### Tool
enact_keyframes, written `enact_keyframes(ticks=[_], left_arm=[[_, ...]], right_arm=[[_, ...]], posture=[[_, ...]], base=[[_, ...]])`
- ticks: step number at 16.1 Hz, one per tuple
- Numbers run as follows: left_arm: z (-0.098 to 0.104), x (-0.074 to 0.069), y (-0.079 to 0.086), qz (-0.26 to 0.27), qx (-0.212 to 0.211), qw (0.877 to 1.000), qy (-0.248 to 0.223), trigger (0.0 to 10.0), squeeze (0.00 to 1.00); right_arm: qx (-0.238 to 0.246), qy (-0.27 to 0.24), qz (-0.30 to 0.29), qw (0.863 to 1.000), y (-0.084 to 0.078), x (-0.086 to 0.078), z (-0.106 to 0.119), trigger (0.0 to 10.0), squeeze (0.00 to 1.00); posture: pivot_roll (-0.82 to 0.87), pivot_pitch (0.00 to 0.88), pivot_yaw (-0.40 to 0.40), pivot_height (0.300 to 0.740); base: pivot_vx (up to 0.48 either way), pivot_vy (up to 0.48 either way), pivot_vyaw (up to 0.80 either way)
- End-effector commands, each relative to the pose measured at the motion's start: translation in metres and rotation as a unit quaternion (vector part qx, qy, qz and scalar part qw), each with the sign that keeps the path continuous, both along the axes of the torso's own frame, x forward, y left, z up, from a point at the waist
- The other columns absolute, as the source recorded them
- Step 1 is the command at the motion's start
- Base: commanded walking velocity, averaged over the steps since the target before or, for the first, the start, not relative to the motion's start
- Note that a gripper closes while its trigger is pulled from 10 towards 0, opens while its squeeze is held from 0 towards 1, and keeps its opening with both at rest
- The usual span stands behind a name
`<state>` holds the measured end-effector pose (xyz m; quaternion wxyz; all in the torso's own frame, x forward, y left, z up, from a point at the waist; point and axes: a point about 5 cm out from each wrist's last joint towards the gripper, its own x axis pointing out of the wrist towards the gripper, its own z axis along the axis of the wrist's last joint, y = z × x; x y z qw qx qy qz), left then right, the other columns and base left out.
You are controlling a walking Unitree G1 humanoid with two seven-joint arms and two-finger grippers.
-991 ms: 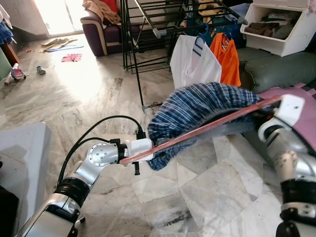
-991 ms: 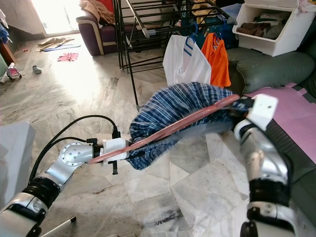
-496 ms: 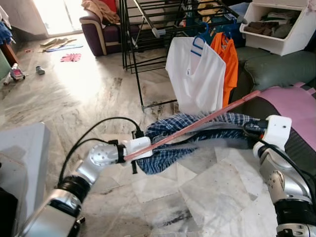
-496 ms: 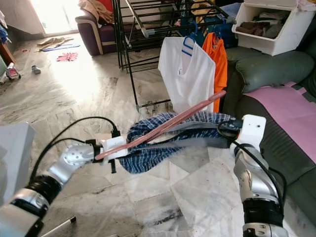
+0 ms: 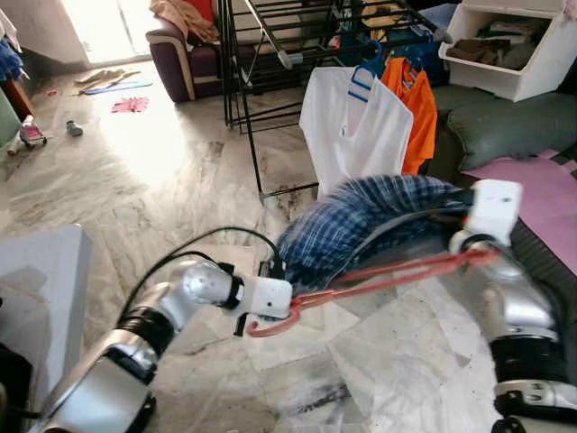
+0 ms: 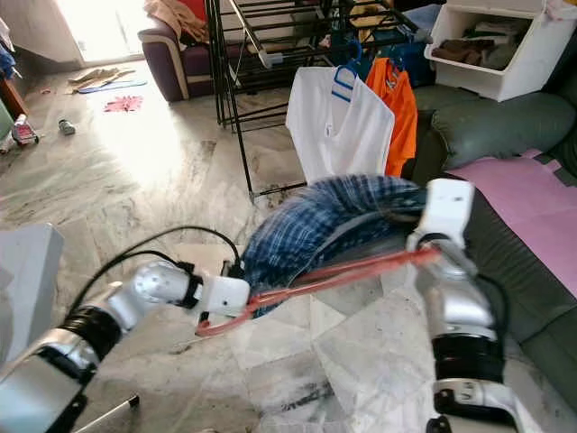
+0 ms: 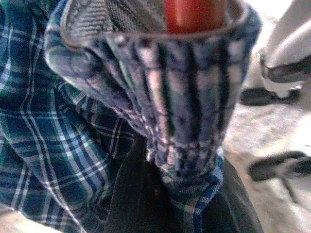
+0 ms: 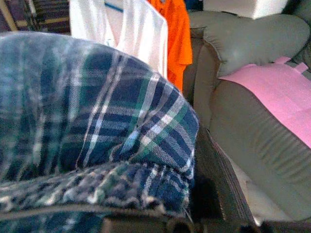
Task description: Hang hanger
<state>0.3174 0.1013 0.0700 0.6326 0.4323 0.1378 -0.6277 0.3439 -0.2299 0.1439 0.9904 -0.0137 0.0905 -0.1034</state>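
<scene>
Left eye view: I hold plaid cloth stretched between left gripper, at hanger's hook end, and right gripper; grip widths, cannot tell. Plaid cloth held up by its waistband. Rack well ahead; hanging not done.

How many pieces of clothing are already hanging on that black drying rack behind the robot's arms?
2 that I can make out: a white shirt on a blue hanger, and an orange shirt right beside it. Darker items higher on the drying rack may be more clothes.

We count one red hanger, one plaid garment, two hung shirts, white and orange, and one drying rack.
</scene>
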Motion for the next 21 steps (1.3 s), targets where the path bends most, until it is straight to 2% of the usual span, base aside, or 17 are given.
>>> enact_keyframes(ticks=[1, 3, 6, 9, 10, 11, 12, 13, 14, 16, 18, 20, 21], left_arm=[[-0.017, -0.002, 0.018, 0.048, 0.057, 0.996, 0.048, 0.0, 0.00], [-0.020, 0.000, 0.016, 0.082, 0.061, 0.993, 0.060, 0.0, 0.00], [-0.015, 0.009, 0.013, 0.129, 0.028, 0.990, 0.043, 0.0, 0.00], [-0.002, 0.020, 0.035, 0.199, -0.020, 0.979, 0.022, 0.0, 0.00], [-0.001, 0.021, 0.044, 0.211, -0.020, 0.977, 0.016, 0.0, 0.00], [0.000, 0.021, 0.051, 0.222, -0.021, 0.975, 0.011, 0.0, 0.00], [0.002, 0.022, 0.057, 0.235, -0.027, 0.972, 0.009, 0.0, 0.00], [0.003, 0.023, 0.063, 0.245, -0.029, 0.969, 0.005, 0.0, 0.00], [0.005, 0.024, 0.068, 0.252, -0.029, 0.967, 0.001, 0.0, 0.00], [0.011, 0.028, 0.069, 0.259, -0.037, 0.965, -0.015, 0.0, 0.00], [0.015, 0.031, 0.067, 0.255, -0.040, 0.966, -0.023, 0.0, 0.00], [0.018, 0.031, 0.065, 0.242, -0.047, 0.969, -0.028, 0.0, 0.00], [0.018, 0.029, 0.063, 0.223, -0.053, 0.973, -0.028, 0.0, 0.00]], right_arm=[[-0.030, -0.034, -0.034, 0.998, -0.011, 0.001, 0.016, 0.0, 0.00], [-0.045, -0.039, -0.037, 0.998, -0.009, -0.001, 0.016, 0.0, 0.00], [-0.051, -0.033, -0.055, 0.997, -0.018, -0.008, 0.010, 0.0, 0.00], [-0.085, -0.030, -0.156, 0.984, -0.053, -0.030, -0.002, 0.0, 0.00], [-0.082, -0.032, -0.168, 0.982, -0.057, -0.035, -0.004, 0.0, 0.00], [-0.075, -0.033, -0.172, 0.982, -0.058, -0.037, -0.006, 1.8, 0.00], [-0.083, -0.031, -0.164, 0.983, -0.057, -0.038, -0.008, 1.8, 0.00], [-0.081, -0.021, -0.149, 0.985, -0.053, -0.038, -0.012, 3.2, 0.00], [-0.082, -0.006, -0.123, 0.989, -0.047, -0.039, -0.019, 9.6, 0.00], [-0.072, 0.027, -0.090, 0.993, -0.038, -0.040, -0.034, 10.0, 0.00], [-0.081, 0.031, -0.100, 0.991, -0.042, -0.043, -0.038, 10.0, 0.00], [-0.061, 0.007, -0.127, 0.990, -0.050, -0.043, -0.033, 10.0, 0.00], [-0.041, -0.031, -0.145, 0.988, -0.056, -0.040, -0.022, 10.0, 0.00]], posture=[[-0.07, 0.013, 0.021, 0.740], [-0.08, 0.014, 0.030, 0.740], [-0.08, 0.015, 0.036, 0.740], [-0.07, 0.018, 0.035, 0.740], [-0.07, 0.019, 0.034, 0.740], [-0.06, 0.019, 0.033, 0.740], [-0.06, 0.017, 0.032, 0.740], [-0.06, 0.016, 0.030, 0.740], [-0.06, 0.016, 0.030, 0.740], [-0.06, 0.016, 0.024, 0.740], [-0.06, 0.015, 0.026, 0.740], [-0.06, 0.015, 0.026, 0.740], [-0.06, 0.015, 0.026, 0.740]], base=[[0.000, 0.000, 0.00], [0.000, 0.000, 0.00], [0.000, 0.000, 0.00], [0.000, 0.000, 0.00], [0.000, 0.000, 0.00], [0.000, 0.000, 0.00], [0.000, 0.000, 0.00], [0.000, 0.000, 0.00], [0.000, 0.000, 0.00], [0.000, 0.000, 0.00], [0.000, 0.000, 0.00], [0.000, 0.000, 0.00], [0.000, 0.000, 0.00]])
